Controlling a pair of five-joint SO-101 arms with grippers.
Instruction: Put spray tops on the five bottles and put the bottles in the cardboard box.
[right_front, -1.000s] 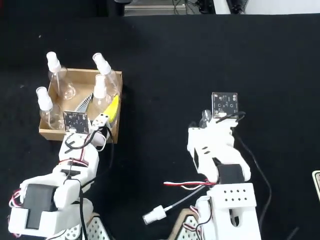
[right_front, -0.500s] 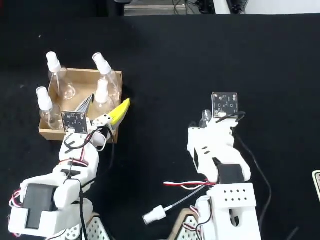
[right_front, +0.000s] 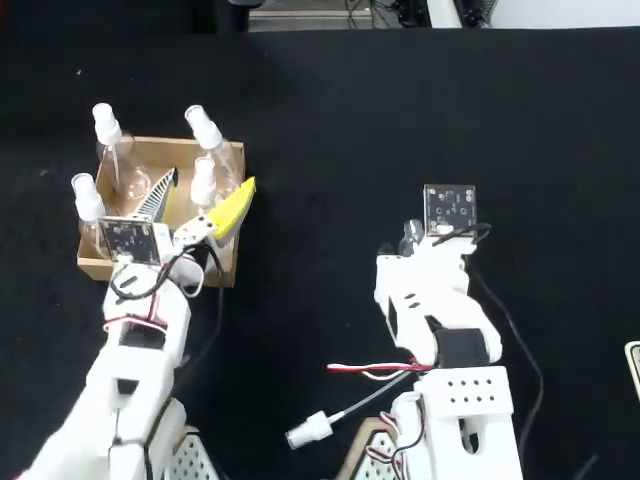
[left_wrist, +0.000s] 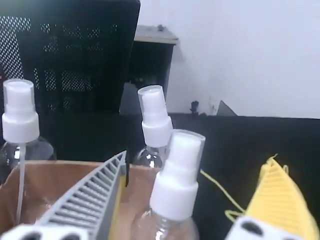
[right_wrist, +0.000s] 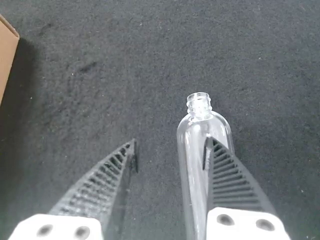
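The box (right_front: 95, 262) is holding four capped bottles (right_front: 105, 130); the left gripper (right_front: 205, 185) is gaping around one. Partly open, the right gripper (right_wrist: 170, 145) is bracketing an uncapped bottle (right_wrist: 200, 125).

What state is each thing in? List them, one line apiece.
Brown cardboard box: holding four bottles.
Four clear plastic bottles with white spray tops: capped, standing in the box.
Left gripper: open, over the box.
Right gripper: partly open.
Fifth clear bottle: uncapped, beside a right gripper finger.
Loose white spray top: lying unattached on the table.
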